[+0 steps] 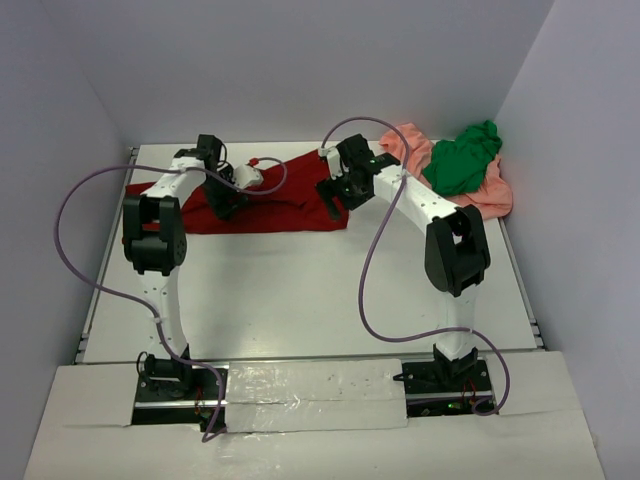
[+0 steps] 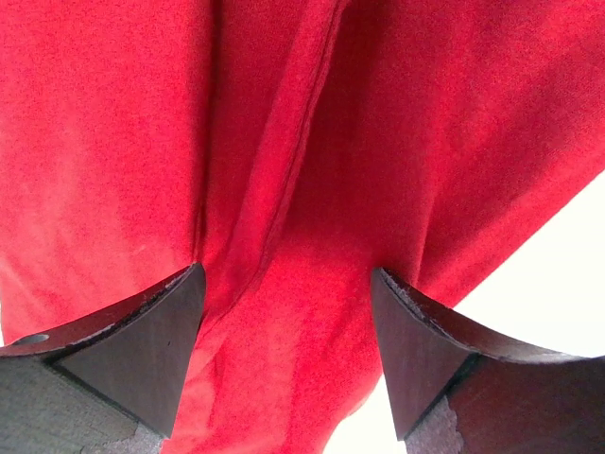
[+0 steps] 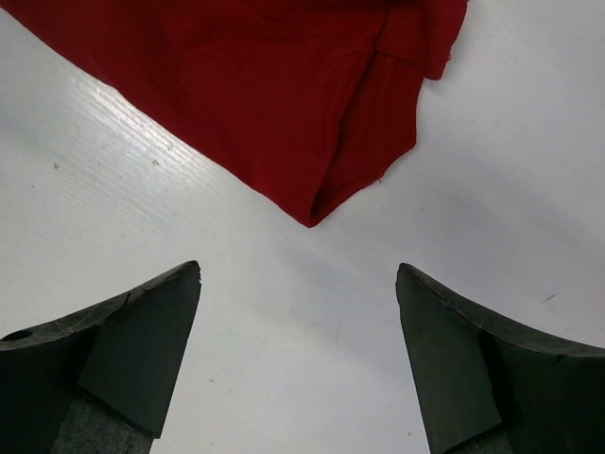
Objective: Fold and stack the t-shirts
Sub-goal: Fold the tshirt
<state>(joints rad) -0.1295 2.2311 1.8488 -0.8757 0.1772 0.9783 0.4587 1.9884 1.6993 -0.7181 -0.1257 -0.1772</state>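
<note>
At the far side of the surface [image 1: 300,290] the dark red t-shirt [image 1: 290,212] lies spread in a long, partly doubled strip, with both arms reaching over it; the green t-shirt [image 1: 462,160] sits heaped on the salmon-pink t-shirt [image 1: 492,195] in the far right corner, well apart from the work. The left pincer [image 2: 286,282] stands wide, its jaws astride a raised seam ridge of the red cloth, with nothing clamped between them; the right pincer [image 3: 298,272] is also wide, over bare surface just short of the shirt's pointed corner [image 3: 312,213]. By my reading the step in hand is folding the first shirt, with neither grip taken yet; the next move calls for the right pincer to reach onto that corner and both to close on cloth, gathering every layer so the edge lifts evenly.
</note>
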